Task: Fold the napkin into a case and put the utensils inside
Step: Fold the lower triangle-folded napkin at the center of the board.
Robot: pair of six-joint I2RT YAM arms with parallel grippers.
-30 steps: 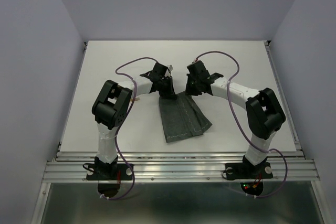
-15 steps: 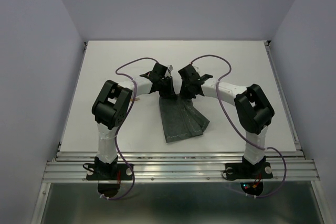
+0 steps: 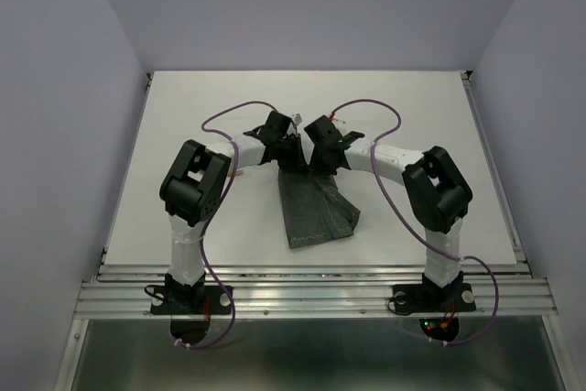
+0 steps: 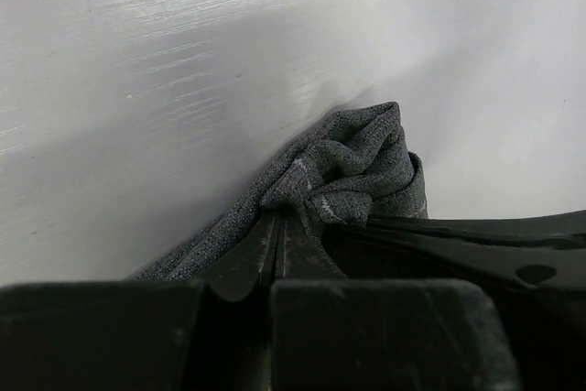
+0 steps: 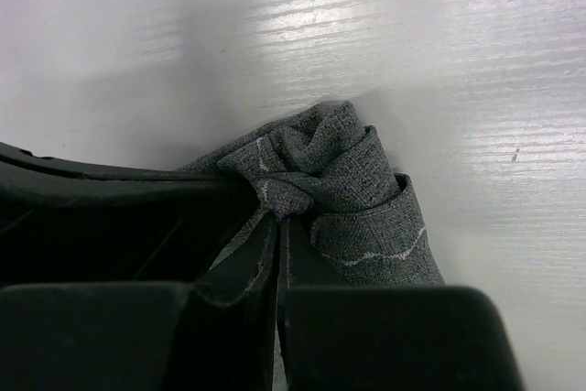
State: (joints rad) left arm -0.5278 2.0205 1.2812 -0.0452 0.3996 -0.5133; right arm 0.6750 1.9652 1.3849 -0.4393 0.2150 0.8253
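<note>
While the folded napkin (image 3: 316, 212) lies on the white worktop (image 3: 183, 107), the left jaws and the right jaws are each pinched tight on its bunched far end, side by side.

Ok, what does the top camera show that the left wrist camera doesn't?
Only the top view shows the napkin at full folded length, fanning toward the near table edge, with the left gripper and right gripper meeting at its far end. Only the left wrist view shows it bunched and pinched in the shut left gripper. Both show napkin, left gripper and white table.
</note>
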